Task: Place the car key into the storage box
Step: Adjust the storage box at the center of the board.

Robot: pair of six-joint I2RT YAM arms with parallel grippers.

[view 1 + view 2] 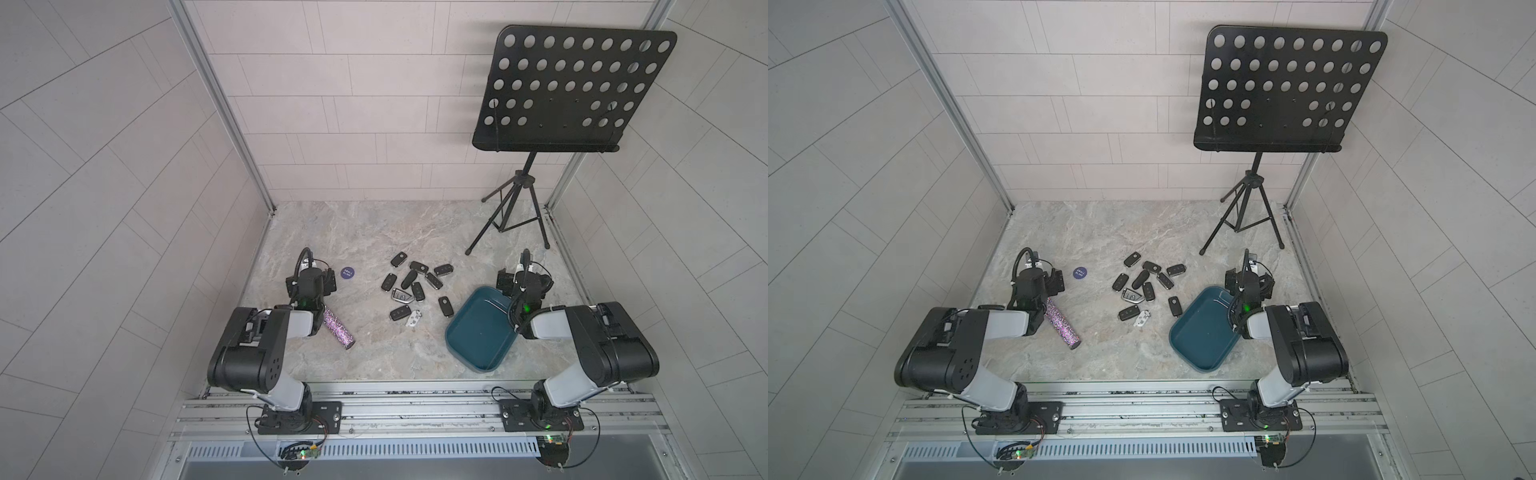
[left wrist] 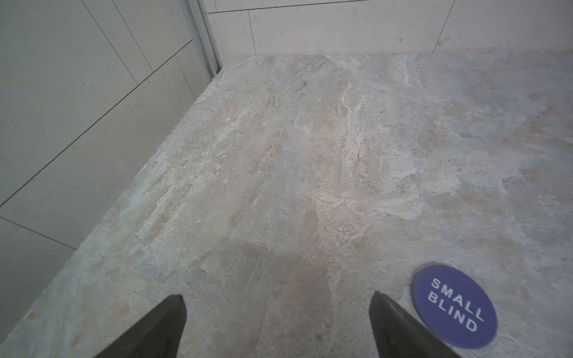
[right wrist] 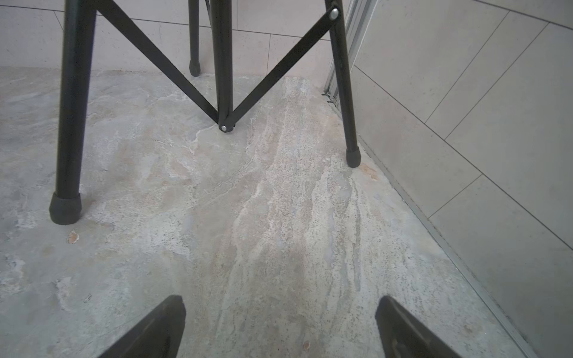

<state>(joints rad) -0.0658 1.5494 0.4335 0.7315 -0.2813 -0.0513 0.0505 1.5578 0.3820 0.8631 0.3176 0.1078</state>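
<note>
The car keys (image 1: pixel 417 291) lie in a loose bunch in the middle of the stone-look worktop (image 1: pixel 353 232), and both top views show them there. Most are black, and 1 small white one (image 1: pixel 414 319) lies at the near edge of the bunch. The storage box (image 1: pixel 478 336) is dark teal and sits on the worktop to the right of the keys. 1 black key (image 1: pixel 445 306) lies just beside its left wall, but not in it. The right arm hangs over the far corner of the box. The right gripper (image 3: pixel 281 297) is wide open and holds nothing, pointing at the legs of a black music stand (image 3: pixel 69 124). The left gripper (image 2: pixel 278 296) is wide open too, with only bare worktop between its fingers. A blue round chip (image 2: pixel 454 307) with the words SMALL BLIND lies just beside one finger. A glitter tube (image 1: pixel 338 330) lies near the left arm.
</note>
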